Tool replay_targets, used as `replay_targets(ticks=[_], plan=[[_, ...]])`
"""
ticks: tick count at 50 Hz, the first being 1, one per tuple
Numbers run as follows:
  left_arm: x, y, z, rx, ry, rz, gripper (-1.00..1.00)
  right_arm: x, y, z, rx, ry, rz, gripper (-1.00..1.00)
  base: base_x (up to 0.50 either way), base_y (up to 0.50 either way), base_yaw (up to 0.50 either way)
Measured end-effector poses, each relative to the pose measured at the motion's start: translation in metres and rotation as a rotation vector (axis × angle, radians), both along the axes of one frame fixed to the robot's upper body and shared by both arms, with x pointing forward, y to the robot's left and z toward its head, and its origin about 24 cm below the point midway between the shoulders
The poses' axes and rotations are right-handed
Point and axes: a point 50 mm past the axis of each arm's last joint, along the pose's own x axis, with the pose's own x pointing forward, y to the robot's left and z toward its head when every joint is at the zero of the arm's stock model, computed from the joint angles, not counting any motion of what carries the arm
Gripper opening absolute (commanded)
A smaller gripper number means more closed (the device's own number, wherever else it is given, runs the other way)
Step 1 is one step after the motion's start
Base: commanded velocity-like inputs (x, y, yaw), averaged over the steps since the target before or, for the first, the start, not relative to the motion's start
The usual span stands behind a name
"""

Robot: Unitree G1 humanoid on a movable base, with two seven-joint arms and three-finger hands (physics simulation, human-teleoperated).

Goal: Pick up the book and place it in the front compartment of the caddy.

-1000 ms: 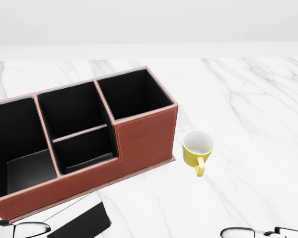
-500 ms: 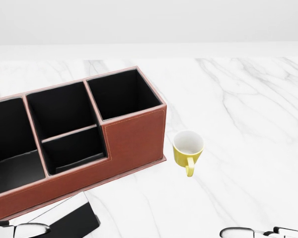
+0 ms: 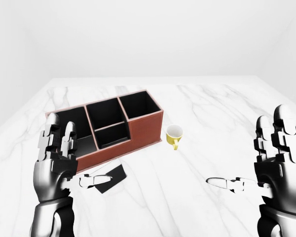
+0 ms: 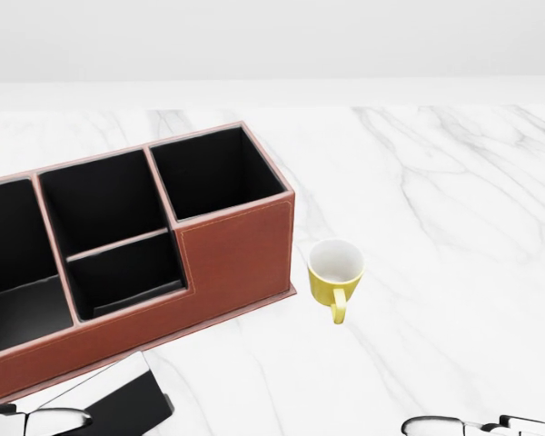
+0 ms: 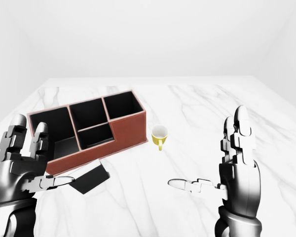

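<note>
With both hands' fingers [image 5: 238, 129] spread and empty, the left hand [image 3: 56, 158] risks shoving the flat book [image 3: 111, 177] against the caddy [image 3: 138, 129] near the counter's [image 3: 212, 123] left edge instead of lifting it.

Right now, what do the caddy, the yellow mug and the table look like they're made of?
The caddy looks like reddish-brown leather or leatherette: matte outside, pale stitching along its edges, black lining. The yellow mug seems to be glazed ceramic, smooth, white inside. The table looks like polished white marble with grey veins. These are renders, so only appearance counts.
</note>
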Motion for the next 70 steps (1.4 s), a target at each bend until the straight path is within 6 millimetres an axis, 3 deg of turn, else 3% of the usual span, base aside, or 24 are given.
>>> replay_targets(ticks=[16, 24, 37, 47, 70], plan=[[0.003, -0.005, 0.0, 0.029, 0.012, 0.025, 1.0, -0.001, 0.0, 0.001, 0.0, -0.004, -0.003, 1.0, 0.09, -0.02, 0.0], [0.007, -0.012, -0.007, 0.151, 0.039, 0.096, 1.0, -0.001, -0.001, 0.001, 0.002, -0.005, -0.005, 1.0, 0.0, 0.0, 0.0], [0.019, -0.02, -0.039, 0.422, 0.167, 0.268, 1.0, 0.001, 0.001, 0.001, -0.009, -0.001, -0.006, 1.0, 0.0, 0.0, 0.0], [0.015, -0.02, -0.066, 0.627, 0.276, 0.412, 1.0, 0.001, 0.001, -0.001, -0.018, 0.011, -0.018, 1.0, 0.0, 0.0, 0.0], [0.016, -0.028, -0.104, 0.938, 0.301, 0.552, 1.0, 0.002, 0.003, -0.002, -0.028, 0.021, -0.015, 1.0, 0.0, 0.0, 0.0]])
